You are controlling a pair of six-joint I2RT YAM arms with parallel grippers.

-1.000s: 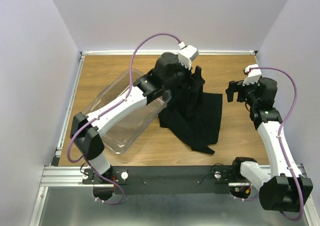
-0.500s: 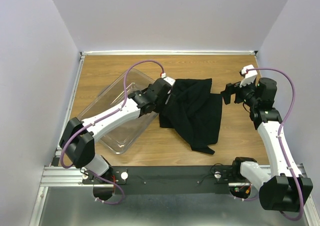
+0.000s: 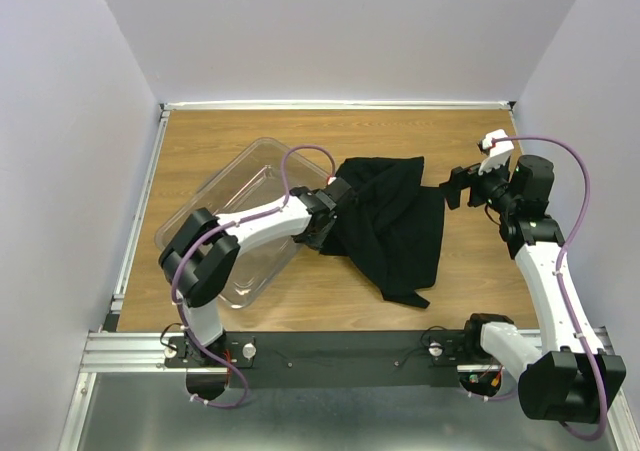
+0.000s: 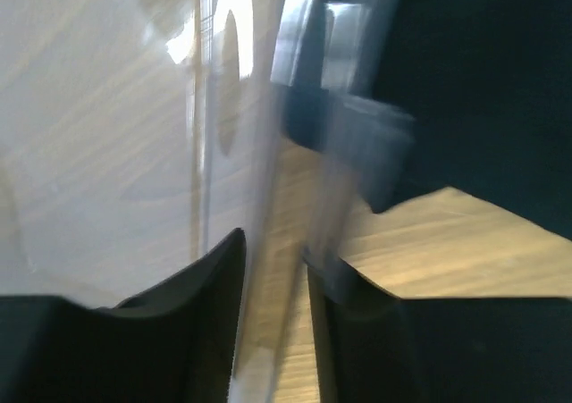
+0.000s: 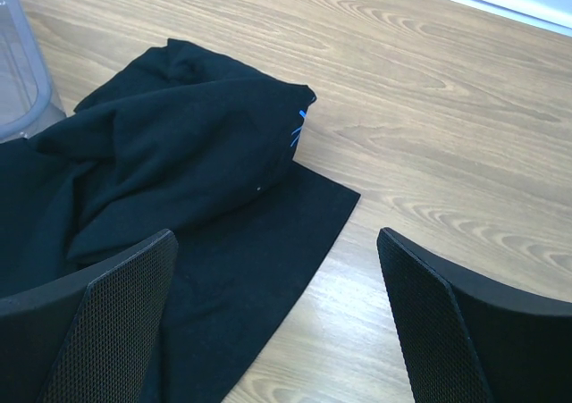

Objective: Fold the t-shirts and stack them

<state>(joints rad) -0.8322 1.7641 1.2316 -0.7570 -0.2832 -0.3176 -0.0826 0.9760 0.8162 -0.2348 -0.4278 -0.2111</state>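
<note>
Though left jaws' state is unclear, right jaws gape beside the blue-marked t-shirt point(image 5: 179, 148)

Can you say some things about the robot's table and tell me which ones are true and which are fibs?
1. The t-shirt is black. True.
2. The t-shirt is inside the clear bin. False: it lies on the table, beside the bin.
3. The right gripper is open and holds nothing. True.
4. The t-shirt is neatly folded. False: it lies rumpled in a heap.
</note>
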